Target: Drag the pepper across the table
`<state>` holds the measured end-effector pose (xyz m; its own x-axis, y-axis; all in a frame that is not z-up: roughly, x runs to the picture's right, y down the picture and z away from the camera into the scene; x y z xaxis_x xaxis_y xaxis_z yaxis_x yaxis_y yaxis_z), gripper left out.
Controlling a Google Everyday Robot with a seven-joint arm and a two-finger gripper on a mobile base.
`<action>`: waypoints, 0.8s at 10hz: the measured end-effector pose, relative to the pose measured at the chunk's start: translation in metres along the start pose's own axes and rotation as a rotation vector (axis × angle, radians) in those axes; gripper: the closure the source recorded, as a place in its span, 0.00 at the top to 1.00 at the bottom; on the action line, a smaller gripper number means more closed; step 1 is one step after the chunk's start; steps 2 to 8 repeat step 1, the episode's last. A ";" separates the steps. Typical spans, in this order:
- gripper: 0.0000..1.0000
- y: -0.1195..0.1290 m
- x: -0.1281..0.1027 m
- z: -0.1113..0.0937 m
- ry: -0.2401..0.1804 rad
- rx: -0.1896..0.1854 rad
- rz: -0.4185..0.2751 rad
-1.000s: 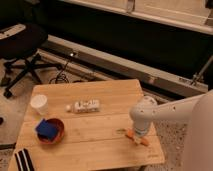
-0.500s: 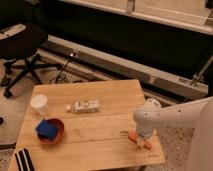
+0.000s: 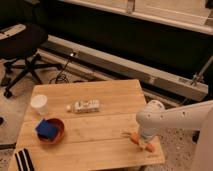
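I see my gripper [image 3: 143, 141] at the lower right of the table [image 3: 100, 150], down on the pepper [image 3: 138, 141]; its grip I cannot tell.

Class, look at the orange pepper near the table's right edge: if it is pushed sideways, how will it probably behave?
The pepper looks slim and tapered, so it may roll or pivot. It seems light, sliding easily on the table. The gripper is right over it.

Pincer [image 3: 143, 140] over pepper [image 3: 139, 141] at table's [image 3: 100, 150] right-front corner.
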<state>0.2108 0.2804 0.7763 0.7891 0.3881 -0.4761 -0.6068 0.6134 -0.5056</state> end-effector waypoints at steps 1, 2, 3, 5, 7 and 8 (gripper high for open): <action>0.51 0.000 -0.001 0.000 0.000 0.000 -0.001; 0.51 0.000 -0.001 0.000 0.000 0.000 -0.001; 0.51 0.000 -0.001 0.000 0.000 0.000 -0.001; 0.51 0.000 -0.001 0.000 0.000 0.000 -0.001; 0.51 0.000 -0.001 0.000 0.000 0.000 -0.001; 0.51 0.000 -0.001 0.000 0.000 0.000 -0.001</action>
